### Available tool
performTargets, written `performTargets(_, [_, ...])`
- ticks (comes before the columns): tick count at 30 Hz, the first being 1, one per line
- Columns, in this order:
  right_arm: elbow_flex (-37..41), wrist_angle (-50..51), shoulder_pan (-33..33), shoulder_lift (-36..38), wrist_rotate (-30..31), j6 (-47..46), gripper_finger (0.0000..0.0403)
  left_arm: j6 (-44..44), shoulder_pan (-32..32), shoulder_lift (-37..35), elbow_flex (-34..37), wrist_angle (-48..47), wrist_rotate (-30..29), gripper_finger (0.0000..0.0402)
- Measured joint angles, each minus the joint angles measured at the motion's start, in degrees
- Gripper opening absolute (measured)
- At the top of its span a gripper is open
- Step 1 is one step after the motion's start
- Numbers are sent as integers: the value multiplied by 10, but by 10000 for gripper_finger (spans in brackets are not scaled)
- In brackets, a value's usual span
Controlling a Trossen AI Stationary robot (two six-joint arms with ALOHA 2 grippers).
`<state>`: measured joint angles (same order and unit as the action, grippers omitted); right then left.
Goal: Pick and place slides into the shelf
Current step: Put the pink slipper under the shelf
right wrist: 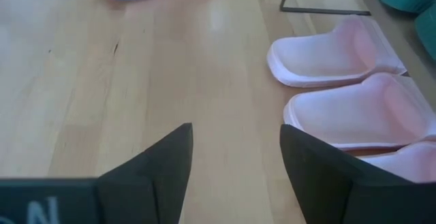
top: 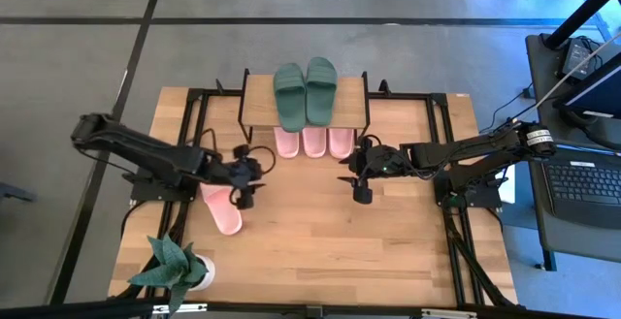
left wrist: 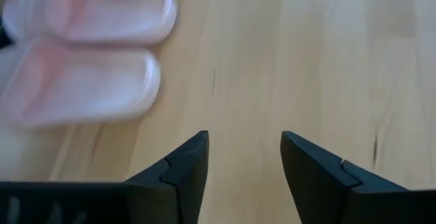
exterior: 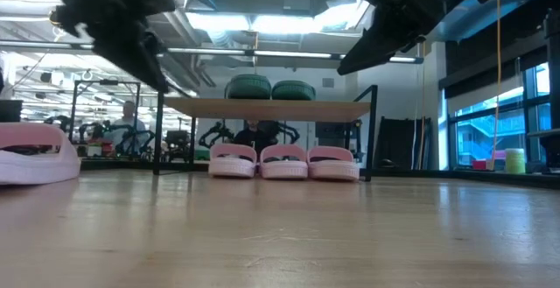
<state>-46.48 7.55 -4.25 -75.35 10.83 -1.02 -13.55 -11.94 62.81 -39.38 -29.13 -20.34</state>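
The shelf (top: 306, 86) stands at the table's far middle, with the dark green pair (top: 305, 91) lying on its plank top. Three pink slides (top: 313, 143) sit side by side on the table under it, also seen in the low view (exterior: 283, 162). A fourth pink slide (top: 222, 210) lies on the table at the left, seen too in the low view (exterior: 35, 153) and the right wrist view. My left gripper (top: 246, 176) (left wrist: 244, 163) hovers open just beside that slide. My right gripper (top: 358, 172) (right wrist: 235, 163) hangs open in front of the shelf's right part, above the table.
A potted plant (top: 175, 266) stands at the table's near left corner. Black frame rails (top: 448, 212) run along both sides of the table. Bare wood (top: 320, 241) lies between the grippers and the near edge. A desk with a laptop (top: 582, 178) stands right of the table.
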Motion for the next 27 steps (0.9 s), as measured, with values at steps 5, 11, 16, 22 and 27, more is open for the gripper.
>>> performTargets(5, [0, -2, 0, 0, 30, 2, 221, -85, -9, -36, 0, -110, -6, 174])
performTargets(11, [0, -10, 0, 0, 33, 2, 221, -160, -9, -33, -25, -255, -6, 174])
performTargets(16, [0, -11, 0, 0, 33, 2, 221, -243, -22, -19, -59, -359, -5, 174])
performTargets(22, [0, -22, 9, 0, 33, 16, 221, -284, -79, 24, -88, -384, 3, 174])
performTargets(27, [0, -22, 25, 0, 33, 15, 221, -368, -143, 95, -125, -441, 3, 174])
